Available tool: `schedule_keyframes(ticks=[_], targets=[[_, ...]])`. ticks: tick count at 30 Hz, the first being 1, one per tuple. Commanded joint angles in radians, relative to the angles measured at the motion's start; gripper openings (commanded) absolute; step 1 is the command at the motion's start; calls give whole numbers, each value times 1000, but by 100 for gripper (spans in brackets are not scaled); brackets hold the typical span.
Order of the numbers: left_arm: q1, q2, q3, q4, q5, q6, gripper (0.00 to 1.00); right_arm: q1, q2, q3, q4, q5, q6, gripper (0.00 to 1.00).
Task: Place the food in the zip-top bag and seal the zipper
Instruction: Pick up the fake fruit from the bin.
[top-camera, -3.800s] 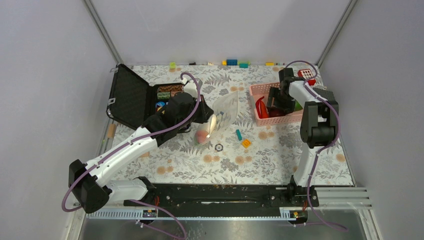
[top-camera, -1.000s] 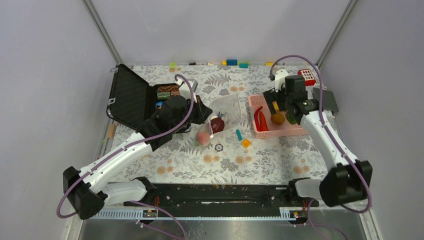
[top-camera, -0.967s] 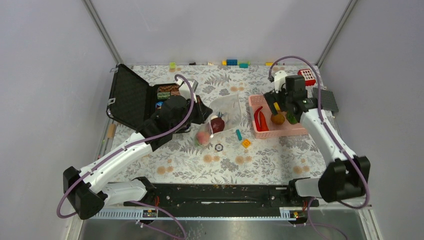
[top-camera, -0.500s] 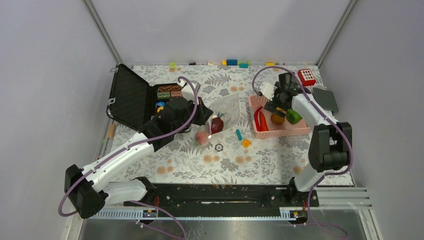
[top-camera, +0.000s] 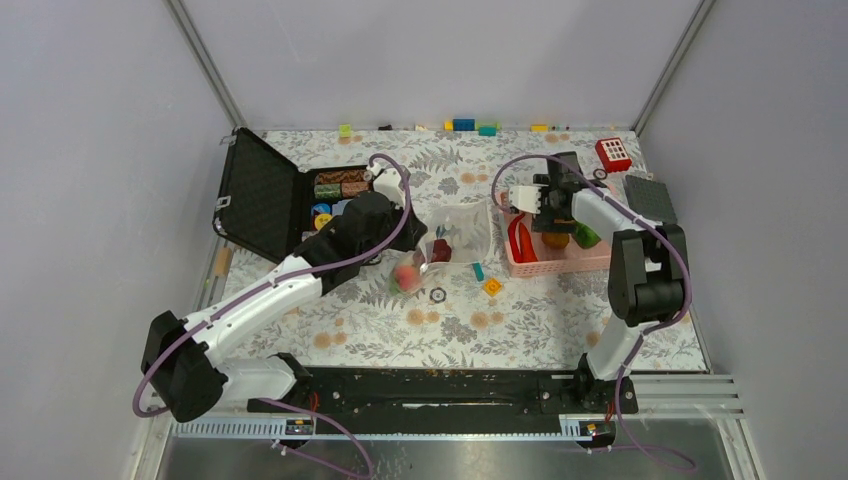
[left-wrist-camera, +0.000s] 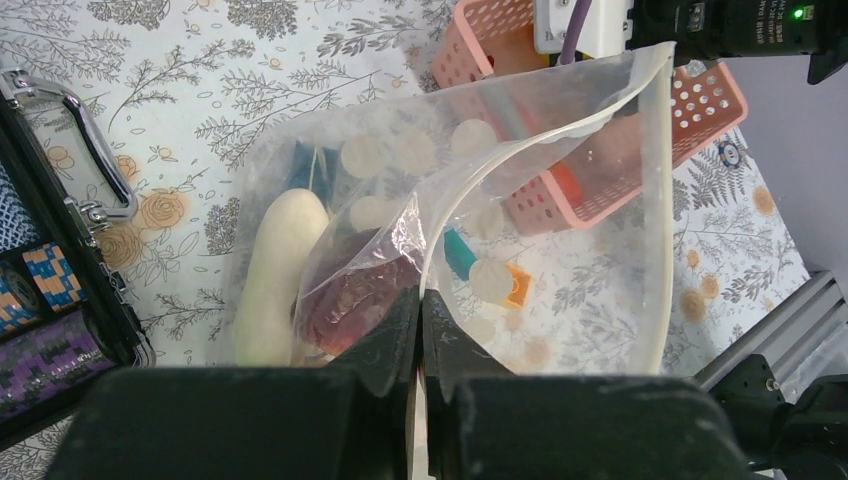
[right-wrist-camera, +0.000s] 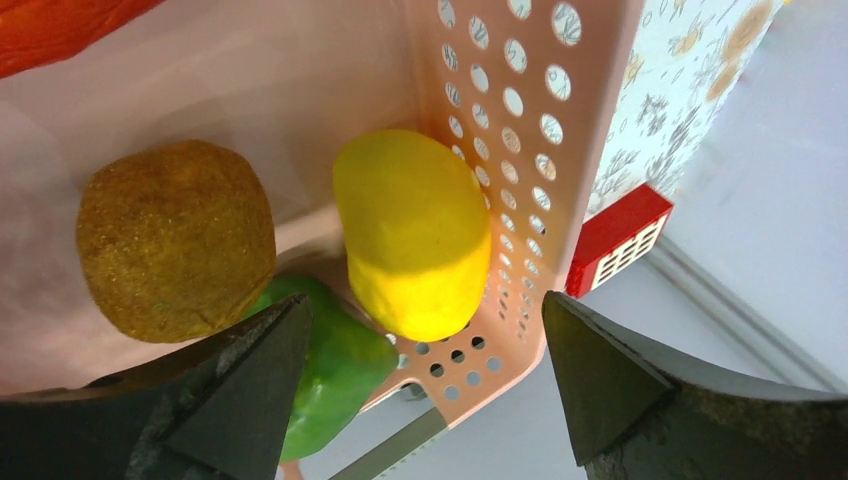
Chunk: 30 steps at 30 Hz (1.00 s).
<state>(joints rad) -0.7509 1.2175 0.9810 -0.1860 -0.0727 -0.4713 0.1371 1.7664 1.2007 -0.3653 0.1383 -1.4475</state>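
I judge the job partly done. My left gripper (left-wrist-camera: 420, 300) is clamped on one lip of the zip-top bag (left-wrist-camera: 540, 200), holding it up so the mouth gapes. Inside I can see the white radish (left-wrist-camera: 275, 275) and the dark red piece (left-wrist-camera: 350, 300) side by side at the closed end. The peach (top-camera: 405, 275) sits at the bag's near corner, and I cannot tell whether it is inside. The pink basket (right-wrist-camera: 520, 120) is not yet emptied: the yellow piece (right-wrist-camera: 410, 235), a brown round piece (right-wrist-camera: 175, 255), the green pepper (right-wrist-camera: 320, 370) and the red chilli (right-wrist-camera: 60, 25) lie in it. My right gripper (right-wrist-camera: 420, 310) hangs over them with its jaws wide apart, one on each side of the yellow piece, holding nothing. So several pieces are not yet bagged, and the zipper (left-wrist-camera: 660, 200) is unsealed, its strip bowing in a wide loop. The bag lies between the black case (left-wrist-camera: 60, 250) and the basket. Its long axis runs from one to the other, with the closed end toward the case and the mouth toward the basket. The radish lies lengthwise across that axis. The yellow piece's long axis runs along the basket wall beside it.
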Motion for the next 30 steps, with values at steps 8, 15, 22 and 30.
schedule_keyframes(ticks=[8, 15, 22, 30], targets=[[20, -6, 43, 22, -26, 5, 0, 30, 98, -24, 49, 27, -142, 88], [28, 13, 57, 12, -32, 4, 0, 30, 149, 0, 50, 58, -132, 77], [31, 19, 59, 10, -27, 3, 0, 31, 144, 5, 59, 88, -132, 62], [34, 19, 57, 10, -23, 1, 0, 28, 115, -16, 114, 140, -154, 45]])
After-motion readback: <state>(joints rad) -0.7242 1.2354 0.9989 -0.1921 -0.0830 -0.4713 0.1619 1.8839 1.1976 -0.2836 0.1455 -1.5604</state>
